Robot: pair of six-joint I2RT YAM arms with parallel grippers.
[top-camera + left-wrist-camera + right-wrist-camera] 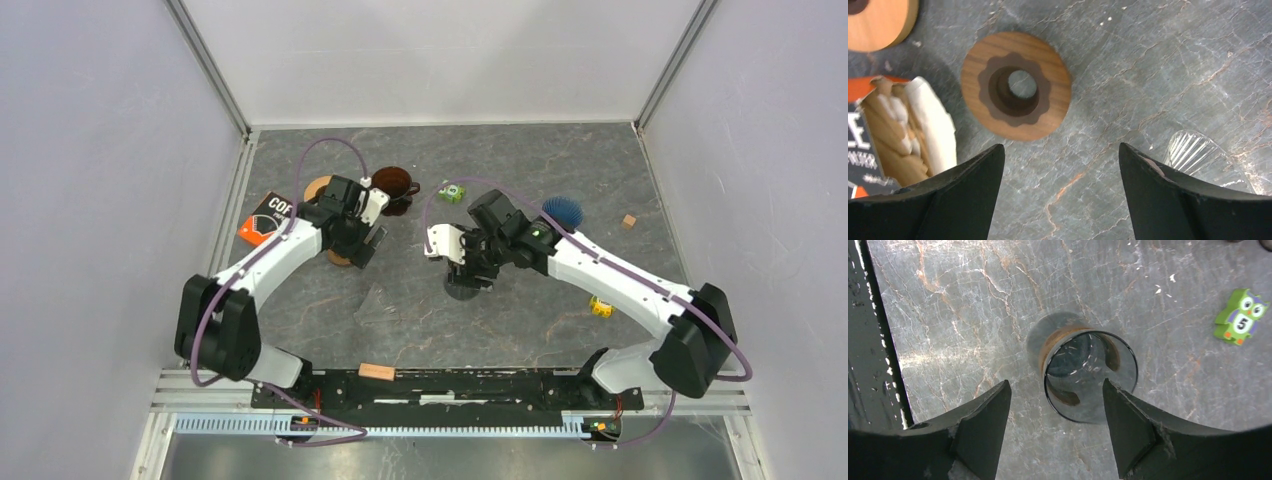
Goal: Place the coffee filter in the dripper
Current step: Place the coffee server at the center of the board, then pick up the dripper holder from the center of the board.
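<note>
From above, your left arm (280, 255) is hanging over a wooden ring (340, 258) just beside the filter box (268, 218), and your right arm (600, 270) is reaching over a dark glass (468, 283). The dripper (392, 186), as I am judging the brown handled piece at the far side to be (from this height I cannot be sure), is sitting apart from both arms.

At the left wrist, your left fingers (963, 190) are standing wide with nothing between them and the ring below. The coffee filters (903, 120) are sitting packed in the open box at the edge of the view, off to one side of the fingers. Closing here, you are risking a grab at the ring or bare counter (1158, 65). Going into the box, you are risking several filters at once, or dragging the light box along. A clear ribbed piece (1193, 152) is lying near the other finger, where a sideways move is likely to knock it.

At the right wrist, your right fingers (978, 430) are spread wide about the glass, gripping nothing. One finger is overlapping the rim, so I cannot tell whether it is touching. Swinging away low is risking a tipped glass.
</note>
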